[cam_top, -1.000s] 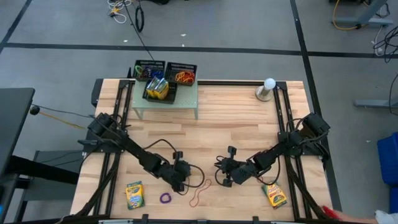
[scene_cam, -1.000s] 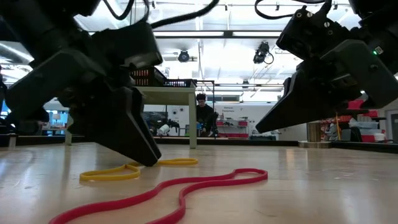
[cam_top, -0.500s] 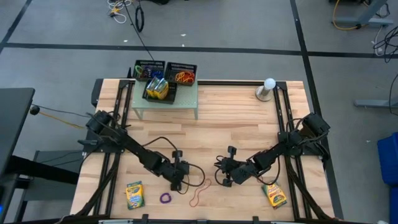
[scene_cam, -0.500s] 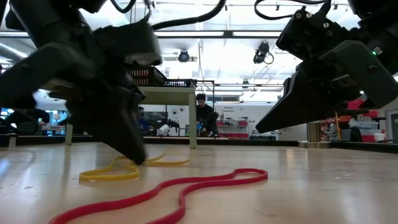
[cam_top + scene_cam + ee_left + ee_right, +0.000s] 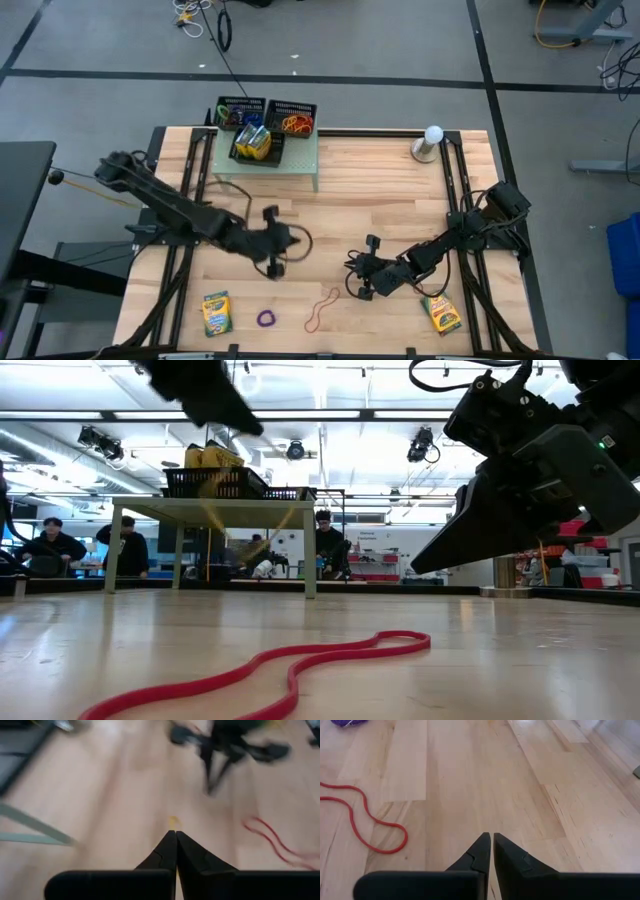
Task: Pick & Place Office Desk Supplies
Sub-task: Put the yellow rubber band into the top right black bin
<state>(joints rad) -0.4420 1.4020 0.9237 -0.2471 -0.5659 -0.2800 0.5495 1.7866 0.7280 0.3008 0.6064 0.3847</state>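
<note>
My left gripper (image 5: 276, 264) hangs above the table's middle, shut on a yellow rubber band (image 5: 216, 512). In the low view the gripper (image 5: 250, 426) is near the top and the band shows blurred below it. A red rubber band (image 5: 320, 308) and a purple one (image 5: 266, 319) lie flat near the front edge. A crayon box (image 5: 216, 313) lies at the front left and another (image 5: 441, 313) at the front right. My right gripper (image 5: 360, 290) rests low over the wood, shut and holding nothing, right of the red band (image 5: 365, 822). My left gripper pinches the yellow band (image 5: 172, 822) between its two fingertips; only a small yellow bit shows past them. The fingers slant down toward the table. The band hangs below them, slack and clear of the tabletop.
A small green table (image 5: 300, 160) at the far edge carries black mesh trays (image 5: 240, 110) with bands and crayon boxes (image 5: 253, 143). A grey stand with a white ball (image 5: 430, 143) is at the far right. Bare wood lies between the arms.
My left gripper has taken hold of the yellow band where it lay on the table, then risen quickly and drawn back toward the table's far left. The band has come off the wood and now hangs clear. The red band has stayed in place.
</note>
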